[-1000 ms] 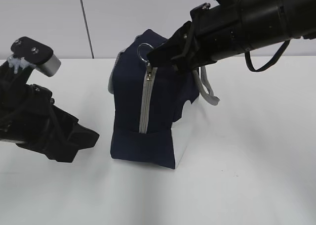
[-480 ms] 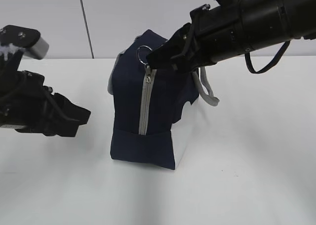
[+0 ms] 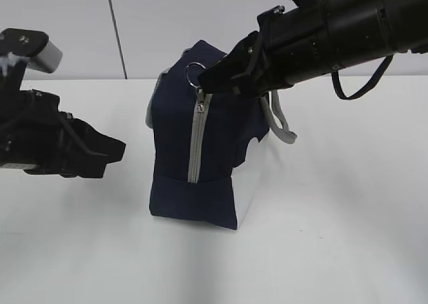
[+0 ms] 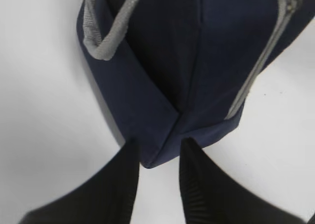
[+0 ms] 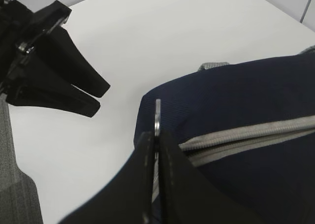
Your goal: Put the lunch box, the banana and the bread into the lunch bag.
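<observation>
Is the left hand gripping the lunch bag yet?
No. In the exterior view the left hand sits apart from the lunch bag, with bare table between them.

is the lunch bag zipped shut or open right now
Open. The grey zipper strip on the lunch bag is open along the top, and the right hand pinches the ring pull at its upper end.

The left gripper's (image 4: 158, 184) parted fingers (image 4: 123, 184) are in the air over the white table, to the left of the navy lunch bag.
</observation>
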